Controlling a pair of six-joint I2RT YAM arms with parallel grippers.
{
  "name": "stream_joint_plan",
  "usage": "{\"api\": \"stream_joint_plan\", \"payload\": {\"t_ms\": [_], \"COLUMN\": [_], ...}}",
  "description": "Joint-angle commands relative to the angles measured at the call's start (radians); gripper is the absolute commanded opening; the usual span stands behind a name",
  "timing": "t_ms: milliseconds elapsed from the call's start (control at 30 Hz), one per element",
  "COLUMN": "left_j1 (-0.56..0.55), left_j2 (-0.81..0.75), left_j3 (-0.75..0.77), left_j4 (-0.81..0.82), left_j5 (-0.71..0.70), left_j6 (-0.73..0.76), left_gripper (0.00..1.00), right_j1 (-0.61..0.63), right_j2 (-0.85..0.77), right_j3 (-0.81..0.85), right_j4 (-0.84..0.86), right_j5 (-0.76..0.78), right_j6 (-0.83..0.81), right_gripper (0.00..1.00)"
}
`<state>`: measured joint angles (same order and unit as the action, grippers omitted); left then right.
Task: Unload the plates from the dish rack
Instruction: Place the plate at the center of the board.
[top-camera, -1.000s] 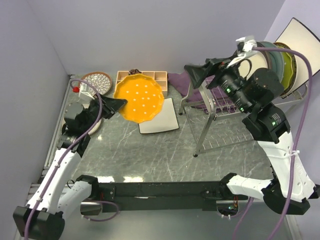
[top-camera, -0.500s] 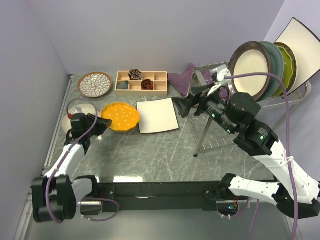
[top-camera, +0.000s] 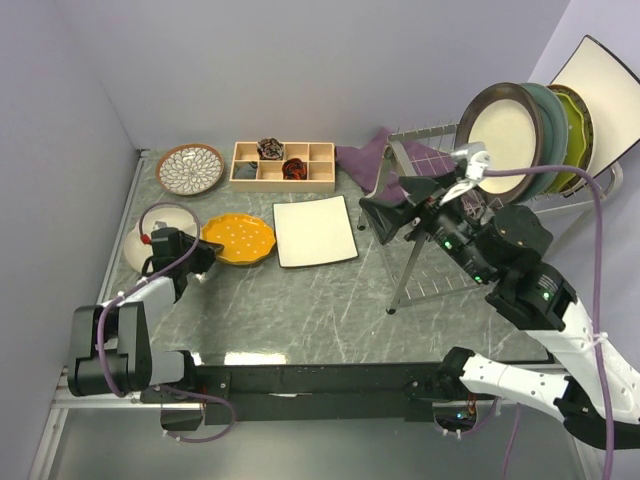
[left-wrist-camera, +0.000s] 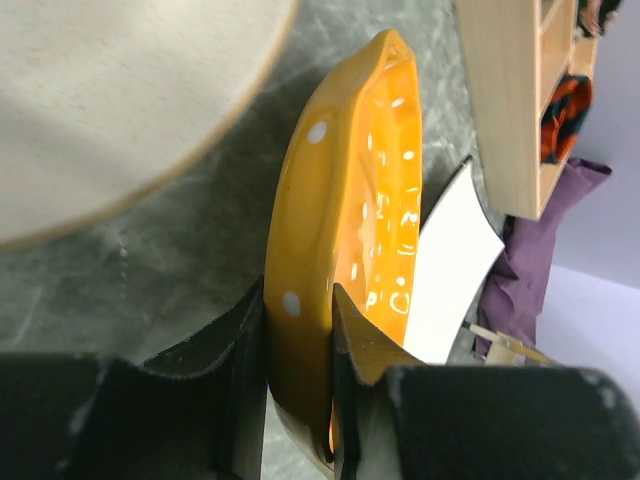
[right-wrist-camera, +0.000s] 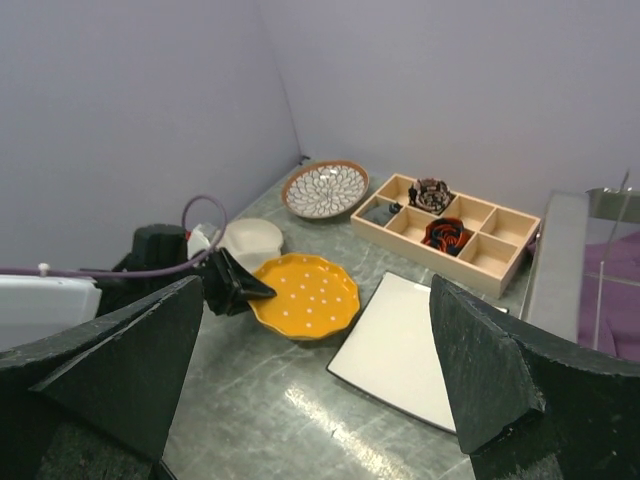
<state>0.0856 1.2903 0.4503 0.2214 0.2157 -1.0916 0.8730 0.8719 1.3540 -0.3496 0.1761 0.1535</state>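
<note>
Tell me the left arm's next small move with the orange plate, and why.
Probably open the left gripper and let go. Its fingers pinch the rim of the orange plate, which appears to lie flat on the table between the cream plate and the white square plate, so the placing looks done. More plates wait in the dish rack.

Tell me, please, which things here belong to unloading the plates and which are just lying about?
Job: dish rack, racked plates, orange plate in left gripper, white square plate, petal-patterned plate, cream plate.
Lying about: wooden tray, purple cloth.
</note>
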Motion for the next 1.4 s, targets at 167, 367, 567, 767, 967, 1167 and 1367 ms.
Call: {"api": "stream_joint_plan", "payload": {"t_ms": [167, 367, 567, 767, 967, 1167, 1367], "left_j1": [0.008, 0.058, 0.088, 0.082, 0.014, -0.004, -0.02], "left_j2": [0.107, 0.136, 0.152, 0.164, 0.176, 0.211, 0.198], "left_j3": [-0.01, -0.022, -0.025, -0.038, -0.01, -0.001, 0.005], "left_j4": [0.226, 0.226, 0.245, 0.311, 0.273, 0.254, 0.202], "left_j5": [-0.032, -0.042, -0.016, 0.053, 0.019, 0.013, -0.038], "left_j6": [-0.065, -0.056, -0.039, -0.031, -0.004, -0.01, 0.005], "left_gripper": [0.01, 0.01, 0.01, 0.01, 0.03, 0.25, 0.56], "right_j1": [0.006, 0.006, 0.006, 0.006, 0.006, 0.006, 0.006], "right_j2": [-0.057, -0.059, -0.067, -0.05, -0.05, -0.059, -0.063], "right_j3": [-0.012, -0.013, -0.019, -0.015, -0.016, -0.021, -0.026], "right_j4": [0.063, 0.064, 0.074, 0.067, 0.07, 0.072, 0.077], "right_j5": [0.03, 0.019, 0.022, 0.022, 0.019, 0.025, 0.025], "right_j6": [-0.032, -0.037, -0.038, -0.045, -0.046, -0.049, -0.054], "right_gripper": [1.0, 1.0, 1.0, 1.0, 1.0, 1.0, 1.0]}}
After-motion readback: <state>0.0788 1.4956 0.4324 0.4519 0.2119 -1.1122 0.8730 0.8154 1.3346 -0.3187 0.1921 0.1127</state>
